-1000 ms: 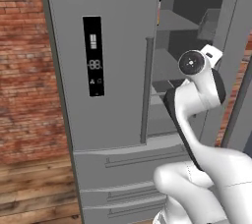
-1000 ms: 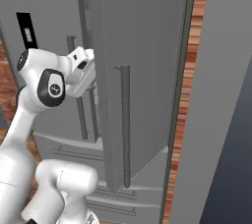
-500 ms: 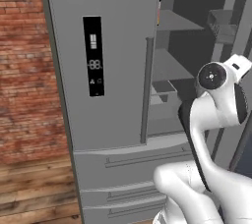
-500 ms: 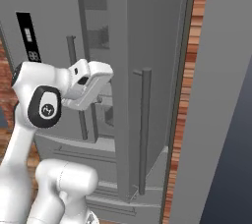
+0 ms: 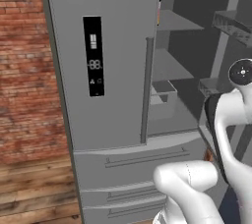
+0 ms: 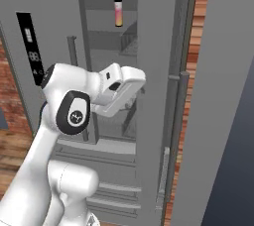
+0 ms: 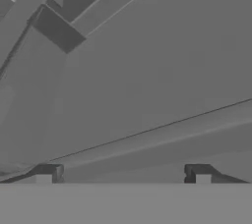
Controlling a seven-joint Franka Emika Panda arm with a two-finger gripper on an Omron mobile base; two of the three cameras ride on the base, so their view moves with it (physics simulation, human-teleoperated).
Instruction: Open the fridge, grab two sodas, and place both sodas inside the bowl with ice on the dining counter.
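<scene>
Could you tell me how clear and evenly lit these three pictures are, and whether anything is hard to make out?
Left base view: soft and slightly blurred, flat light, display panel legible. Right base view: sharper, the soda bottle stands out on a dim shelf. Hand view: nearly uniform grey surfaces, hard to identify; gripper tips wide apart.

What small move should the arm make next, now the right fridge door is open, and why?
Probably draw the open, empty gripper back and down, away from the opened door. The fridge interior is exposed, and the hand sits close to the door, holding nothing.
</scene>
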